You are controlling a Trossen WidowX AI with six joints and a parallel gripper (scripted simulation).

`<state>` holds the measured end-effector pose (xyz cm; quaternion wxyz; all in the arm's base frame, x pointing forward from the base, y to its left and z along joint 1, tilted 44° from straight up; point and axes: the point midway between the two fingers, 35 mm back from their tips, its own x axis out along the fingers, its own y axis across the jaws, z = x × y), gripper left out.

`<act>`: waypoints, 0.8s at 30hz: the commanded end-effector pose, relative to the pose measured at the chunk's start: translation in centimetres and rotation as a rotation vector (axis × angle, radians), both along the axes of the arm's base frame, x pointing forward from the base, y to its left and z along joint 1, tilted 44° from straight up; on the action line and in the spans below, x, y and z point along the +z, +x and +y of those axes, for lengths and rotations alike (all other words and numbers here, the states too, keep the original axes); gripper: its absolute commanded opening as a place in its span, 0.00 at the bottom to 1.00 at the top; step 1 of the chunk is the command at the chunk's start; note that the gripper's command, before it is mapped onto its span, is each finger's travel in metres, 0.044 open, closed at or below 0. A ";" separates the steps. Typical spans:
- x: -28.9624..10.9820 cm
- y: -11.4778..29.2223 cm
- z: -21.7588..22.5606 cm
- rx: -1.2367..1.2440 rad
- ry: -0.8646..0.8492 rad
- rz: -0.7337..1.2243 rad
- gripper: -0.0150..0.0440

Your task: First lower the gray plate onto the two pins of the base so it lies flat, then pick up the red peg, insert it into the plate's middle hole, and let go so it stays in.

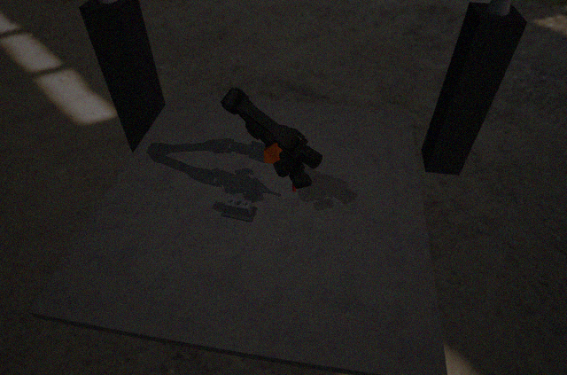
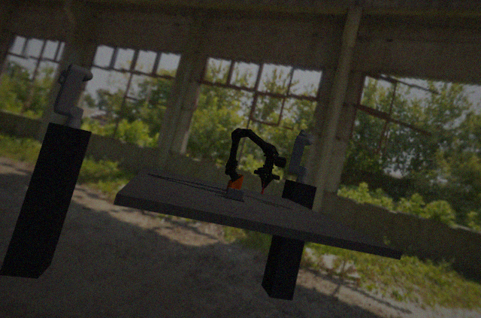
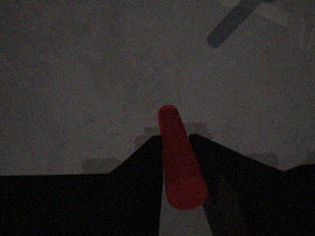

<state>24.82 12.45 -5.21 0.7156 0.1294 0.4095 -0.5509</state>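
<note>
The red peg (image 3: pixel 178 157) (image 1: pixel 293 187) (image 2: pixel 262 190) stands between the two dark fingers of my gripper (image 3: pixel 176 147) (image 1: pixel 296 183) (image 2: pixel 264 184), which is shut on it, low over the table. The gray plate (image 1: pixel 236 208) (image 2: pixel 234 192) rests on the base a little to the left of the gripper in the top view. Whether it lies flat on both pins is too dark to tell. The plate's middle hole is too small to make out. The plate is out of the wrist view.
The gray table top (image 1: pixel 229 279) (image 2: pixel 186 198) carries the arm with its orange joint (image 1: pixel 273 152). Two dark pedestals carrying gray robot arms stand at the back left (image 1: pixel 122 64) and back right (image 1: pixel 471 87) corners. The arm's shadow (image 1: pixel 201 164) falls to the left.
</note>
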 end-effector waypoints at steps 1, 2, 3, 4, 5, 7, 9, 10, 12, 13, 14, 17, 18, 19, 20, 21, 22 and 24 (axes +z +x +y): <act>0.8 0.0 0.8 -0.006 0.004 -0.004 0.25; 1.0 0.0 1.0 -0.006 0.004 -0.004 0.25; 1.2 0.0 1.3 -0.006 0.004 -0.004 0.25; 1.5 0.0 1.5 -0.006 0.004 -0.003 0.25; 1.7 0.0 1.7 -0.006 0.004 -0.003 0.25; 1.3 0.1 1.1 0.000 0.001 0.000 0.25; 1.6 0.5 0.8 0.000 0.004 0.001 0.25; 1.7 0.7 0.7 0.001 0.005 0.001 0.25; 2.1 1.0 0.4 0.001 0.007 0.001 0.25; 2.3 1.2 0.3 0.002 0.009 0.001 0.25; 2.5 1.4 0.2 0.002 0.010 0.002 0.25; 3.0 1.9 -0.2 0.002 0.013 0.002 0.25; 3.2 2.1 -0.4 0.003 0.014 0.002 0.25; 3.3 2.3 -0.5 0.003 0.015 0.002 0.25; 3.5 2.5 -0.7 0.003 0.016 0.002 0.25; 3.7 2.7 -0.8 0.003 0.016 0.002 0.25; 3.9 2.8 -0.9 0.004 0.017 0.002 0.25; 4.2 3.2 -1.3 0.004 0.019 0.002 0.25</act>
